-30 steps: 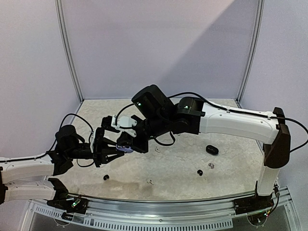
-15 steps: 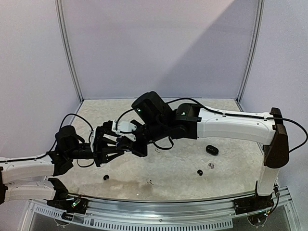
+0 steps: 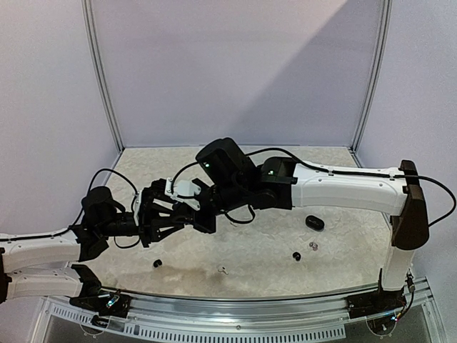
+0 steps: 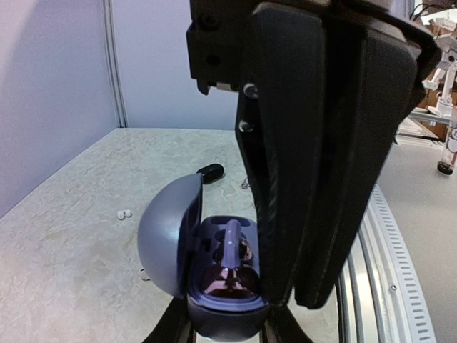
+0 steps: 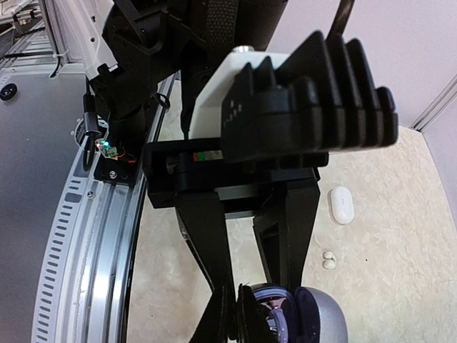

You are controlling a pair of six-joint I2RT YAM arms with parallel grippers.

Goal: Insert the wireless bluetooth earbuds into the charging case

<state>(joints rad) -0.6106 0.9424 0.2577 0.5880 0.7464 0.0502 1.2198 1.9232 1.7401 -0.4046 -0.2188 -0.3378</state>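
In the left wrist view alone, the case [image 4: 170, 239] holds an earbud [image 4: 232, 241].

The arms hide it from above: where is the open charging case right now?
Left wrist view, bottom centre: the charging case, lid open leftward, is gripped by the left tool, with the right tool at its right side.

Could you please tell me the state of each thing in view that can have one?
Left gripper: shut on the purple charging case.
Purple charging case: lid open, wells exposed.
Right gripper: shut, tips at the open case's wells.
Black case: closed, not held.
White case: closed, not held.
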